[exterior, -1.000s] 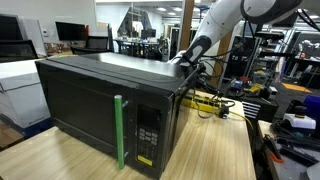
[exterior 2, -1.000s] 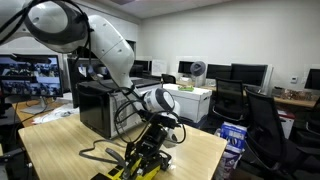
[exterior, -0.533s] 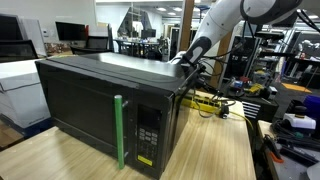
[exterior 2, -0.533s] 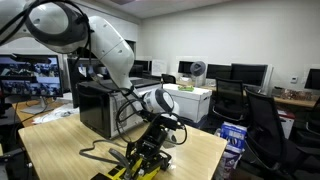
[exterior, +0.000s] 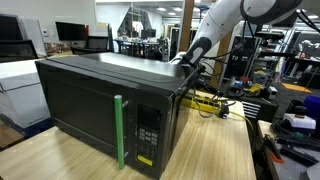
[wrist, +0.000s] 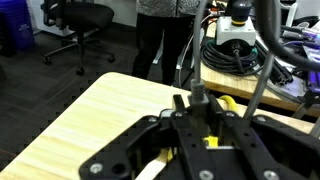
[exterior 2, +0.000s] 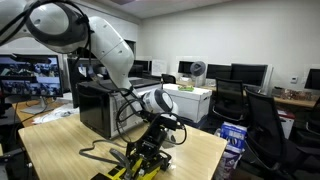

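Note:
My gripper (wrist: 197,108) points down at the wooden table (wrist: 90,120), its dark fingers shut on a small grey plug (wrist: 197,96). A yellow power strip (wrist: 212,140) lies right under the jaws, partly hidden by the fingers. In both exterior views the gripper (exterior 2: 152,142) hangs low behind the black microwave (exterior: 100,100), just above the yellow power strip (exterior 2: 135,165). The microwave (exterior 2: 95,108) has a green handle (exterior: 119,130) on its door. In an exterior view the microwave's back corner hides most of the gripper (exterior: 187,64).
Black cables (wrist: 235,50) are coiled on the table beyond the gripper. A person's legs (wrist: 160,35) and an office chair (wrist: 80,18) stand past the table's edge. A black chair (exterior 2: 262,120) and desks with monitors (exterior 2: 250,75) fill the room.

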Controlling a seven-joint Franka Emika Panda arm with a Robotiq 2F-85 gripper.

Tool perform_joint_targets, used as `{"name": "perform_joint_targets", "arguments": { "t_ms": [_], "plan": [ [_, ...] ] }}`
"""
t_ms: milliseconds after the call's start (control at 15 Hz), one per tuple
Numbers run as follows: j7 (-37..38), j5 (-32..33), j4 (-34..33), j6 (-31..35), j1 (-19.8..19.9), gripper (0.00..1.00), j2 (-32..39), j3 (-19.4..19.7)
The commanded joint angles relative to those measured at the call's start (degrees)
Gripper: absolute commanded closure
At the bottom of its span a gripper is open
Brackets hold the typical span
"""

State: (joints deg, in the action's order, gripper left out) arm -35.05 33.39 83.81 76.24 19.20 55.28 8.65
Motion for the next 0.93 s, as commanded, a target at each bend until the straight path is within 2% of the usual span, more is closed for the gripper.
{"name": "perform_joint_targets", "arguments": {
  "t_ms": [0,400,867],
  "plan": [
    [0.8,0.3,3.2,2.7,0.1,0.93,-1.0,-0.9],
    [2.4,0.4,5.6,3.5,-0.3,0.93,-2.2,-1.4],
    [9.0,-3.0,8.5,5.6,0.2,0.93,-5.0,-1.8]
  ]
}}
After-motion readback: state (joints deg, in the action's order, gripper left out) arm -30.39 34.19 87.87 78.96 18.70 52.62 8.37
